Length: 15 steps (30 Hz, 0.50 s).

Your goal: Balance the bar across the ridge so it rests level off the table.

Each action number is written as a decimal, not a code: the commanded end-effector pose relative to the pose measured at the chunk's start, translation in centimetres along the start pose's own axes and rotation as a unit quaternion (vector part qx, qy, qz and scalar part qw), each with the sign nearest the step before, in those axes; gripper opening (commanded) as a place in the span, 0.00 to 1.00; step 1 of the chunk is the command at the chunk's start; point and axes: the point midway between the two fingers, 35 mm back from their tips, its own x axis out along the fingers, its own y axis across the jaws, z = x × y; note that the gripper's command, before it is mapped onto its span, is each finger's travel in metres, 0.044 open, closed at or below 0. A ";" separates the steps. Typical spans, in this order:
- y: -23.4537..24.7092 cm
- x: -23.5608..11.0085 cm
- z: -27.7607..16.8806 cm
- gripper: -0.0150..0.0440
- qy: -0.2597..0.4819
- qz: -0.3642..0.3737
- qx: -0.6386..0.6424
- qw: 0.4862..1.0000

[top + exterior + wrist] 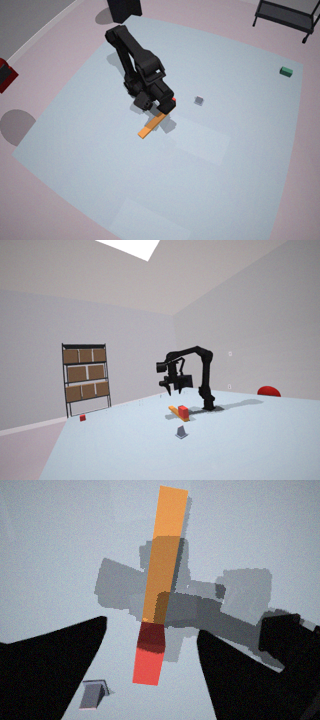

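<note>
The bar (162,562) looked stiff and flat, an orange plank with a red block (149,654) on one end, so I judged it end-heavy; I would take it across its narrow width, nearer the block than the middle. It lay on the table (222,144), well apart from the small grey ridge (181,432). My gripper (174,391) hung above it, fingers spread partway and pinching nothing, the bar running between them a short way below.
</note>
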 end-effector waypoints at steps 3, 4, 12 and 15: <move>0.0 2.4 0.1 0.79 -0.003 -0.002 -0.003 1.000; 0.1 3.1 0.1 0.79 -0.003 -0.002 -0.003 1.000; -0.2 8.5 0.1 0.79 -0.003 -0.002 -0.003 1.000; -0.4 9.4 0.0 0.79 -0.003 -0.002 -0.003 1.000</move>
